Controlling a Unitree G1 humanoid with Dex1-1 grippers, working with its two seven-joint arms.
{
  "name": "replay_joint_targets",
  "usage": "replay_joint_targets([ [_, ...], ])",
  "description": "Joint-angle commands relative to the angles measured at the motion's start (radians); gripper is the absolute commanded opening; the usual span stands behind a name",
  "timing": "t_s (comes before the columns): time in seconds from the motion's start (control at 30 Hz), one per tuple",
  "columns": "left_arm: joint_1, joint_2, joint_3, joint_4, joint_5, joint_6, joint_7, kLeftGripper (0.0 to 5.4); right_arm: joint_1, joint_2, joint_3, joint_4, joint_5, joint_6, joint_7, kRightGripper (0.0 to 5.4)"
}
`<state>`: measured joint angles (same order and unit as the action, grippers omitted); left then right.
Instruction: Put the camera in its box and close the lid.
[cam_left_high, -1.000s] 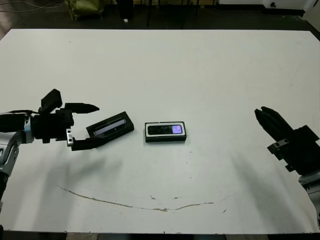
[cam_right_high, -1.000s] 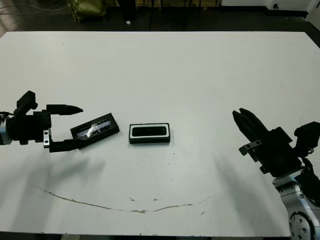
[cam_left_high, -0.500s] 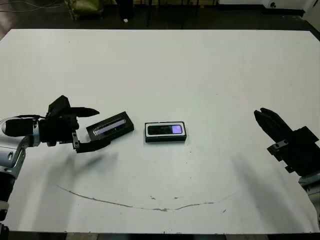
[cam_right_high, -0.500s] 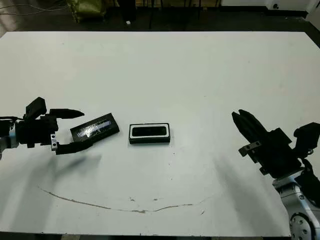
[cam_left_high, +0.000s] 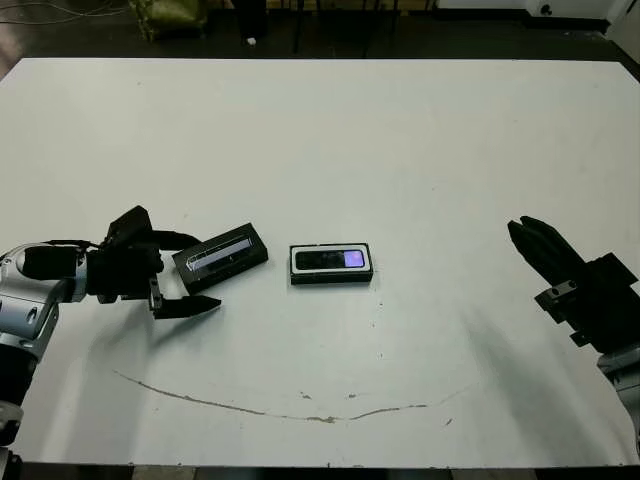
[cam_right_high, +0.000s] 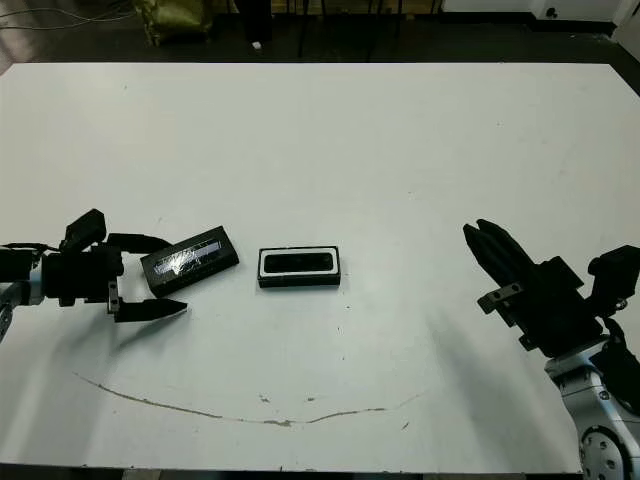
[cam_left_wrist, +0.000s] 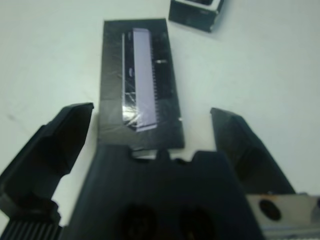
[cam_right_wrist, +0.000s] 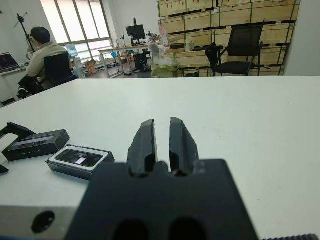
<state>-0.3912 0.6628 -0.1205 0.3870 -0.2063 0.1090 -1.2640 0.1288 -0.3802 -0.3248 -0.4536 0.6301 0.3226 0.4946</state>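
Observation:
The box (cam_left_high: 331, 265) sits at mid-table, a black tray with white lining, and the camera (cam_left_high: 330, 259) lies inside it with its purple screen up. Just left of it the lid (cam_left_high: 220, 257) lies flat on the table, silvery strip up. My left gripper (cam_left_high: 188, 271) is open and low over the table. The lid's left end lies between its fingers (cam_left_wrist: 55, 145), and I cannot tell whether they touch it. My right gripper (cam_left_high: 532, 240) is shut on nothing and hovers far to the right. The right wrist view shows the box (cam_right_wrist: 80, 160) and lid (cam_right_wrist: 35, 144) from the side.
A thin brown curved mark (cam_left_high: 300, 410) runs along the table's front. In the right wrist view a person (cam_right_wrist: 42, 50) sits at a desk beyond the table, with an office chair (cam_right_wrist: 235, 47) and stacked crates behind.
My left gripper has dropped lower toward the table and its lower finger has come away from the lid's front edge. The lid, box and right arm have not moved.

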Motion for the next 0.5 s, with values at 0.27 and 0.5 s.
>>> replay_joint_targets([
  [0.27,0.038,-0.026,0.052,0.021,-0.024,-0.004,0.045,4.98,0.019,-0.012,0.004,-0.001,-0.002,0.017,-0.005,0.0],
  [0.5,0.057,-0.084,0.128,0.055,-0.094,0.018,0.106,3.28,0.021,-0.011,0.005,0.003,-0.009,0.008,-0.003,0.0],
])
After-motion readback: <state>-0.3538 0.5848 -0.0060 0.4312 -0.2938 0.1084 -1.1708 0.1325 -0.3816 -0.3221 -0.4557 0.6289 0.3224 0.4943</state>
